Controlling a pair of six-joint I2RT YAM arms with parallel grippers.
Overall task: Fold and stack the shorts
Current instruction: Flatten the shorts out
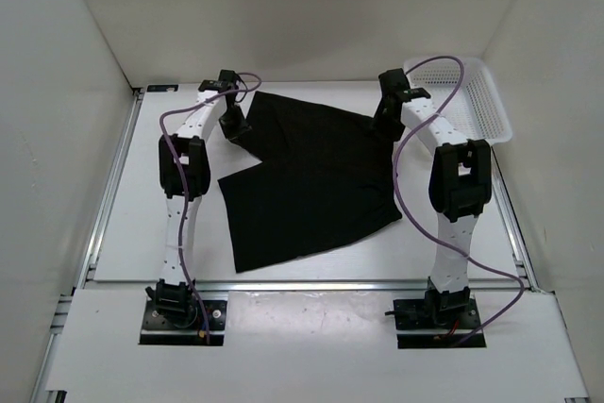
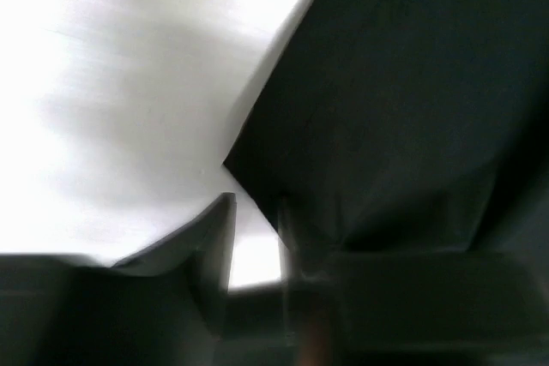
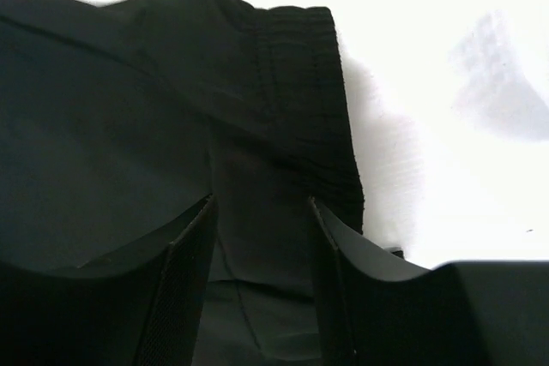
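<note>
The black shorts (image 1: 311, 181) lie spread flat across the middle of the table, legs towards the near left. My left gripper (image 1: 231, 125) is down at their far left corner. In the left wrist view its jaws (image 2: 256, 212) stand a little apart with bare white table between them, and the shorts' edge (image 2: 386, 109) runs just right of the gap. My right gripper (image 1: 385, 118) is at the far right corner. Its fingers (image 3: 260, 203) are open and hover above the fabric below the ribbed waistband (image 3: 300, 83).
A white mesh basket (image 1: 477, 92) stands at the far right corner, just behind the right arm. White walls enclose the table on three sides. Purple cables loop off both arms.
</note>
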